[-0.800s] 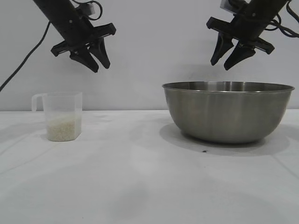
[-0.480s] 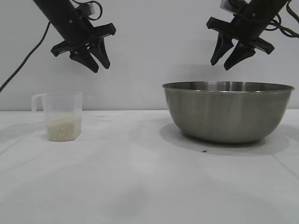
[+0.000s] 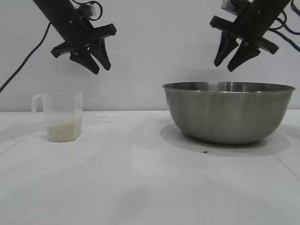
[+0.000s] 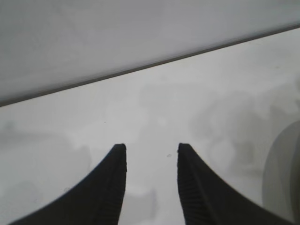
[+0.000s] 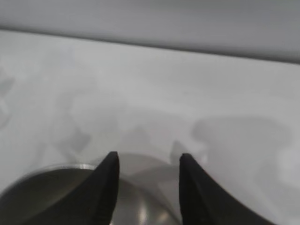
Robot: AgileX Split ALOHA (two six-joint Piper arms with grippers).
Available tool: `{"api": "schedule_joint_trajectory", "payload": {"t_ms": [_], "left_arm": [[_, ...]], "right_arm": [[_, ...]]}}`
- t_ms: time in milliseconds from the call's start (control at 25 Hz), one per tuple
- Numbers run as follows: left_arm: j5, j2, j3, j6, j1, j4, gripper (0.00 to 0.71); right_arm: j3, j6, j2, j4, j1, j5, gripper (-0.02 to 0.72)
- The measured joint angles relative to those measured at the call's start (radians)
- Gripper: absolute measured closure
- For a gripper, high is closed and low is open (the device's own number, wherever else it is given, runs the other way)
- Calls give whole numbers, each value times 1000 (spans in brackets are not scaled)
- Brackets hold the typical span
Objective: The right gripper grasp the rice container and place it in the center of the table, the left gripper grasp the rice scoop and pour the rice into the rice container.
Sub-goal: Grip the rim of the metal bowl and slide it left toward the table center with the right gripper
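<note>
Right claw (image 3: 236, 64) hung in the air above the rice container (image 3: 228, 111), over the back part of its rim, fingers parted by a narrow gap and holding nothing. Rice container stood upright on the right side of the desk (image 3: 140, 178), inside looked bare. Left claw (image 3: 97, 64) was poised high above and just to the right of the rice scoop (image 3: 61, 116), fingers likewise narrowly apart, empty. Rice scoop sat upright on the left of the desk, loop handle pointing outward, rice (image 3: 63, 128) filling its lower part.
</note>
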State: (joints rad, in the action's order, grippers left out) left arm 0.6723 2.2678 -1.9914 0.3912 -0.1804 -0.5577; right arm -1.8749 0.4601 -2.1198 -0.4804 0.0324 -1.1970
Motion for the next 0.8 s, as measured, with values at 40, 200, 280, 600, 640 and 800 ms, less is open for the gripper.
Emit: {"api": "schedule_joint_trajectory", "payload": {"t_ms": [40,200,280,600,640,800], "left_arm": [[1,0,-4,0,0,0,485],[11,-4,-11,0,0,0,485],[27,-4,-13,0,0,0,485],[45,-4,-13,0,0,0,485],[47,-4,-13,0,0,0,485],[49,-4,-13,0,0,0,485]], "right_arm": [[0,-3,2,12,7,-14,456],[24,-75,4,71,21,-26,456],[48,-85,4,73,21,-29,456],[70,-87,-2,46,21,-32,456],[70,-89,-9,44,21,-32,456],[70,-89,-42,42,17,-32,456]]}}
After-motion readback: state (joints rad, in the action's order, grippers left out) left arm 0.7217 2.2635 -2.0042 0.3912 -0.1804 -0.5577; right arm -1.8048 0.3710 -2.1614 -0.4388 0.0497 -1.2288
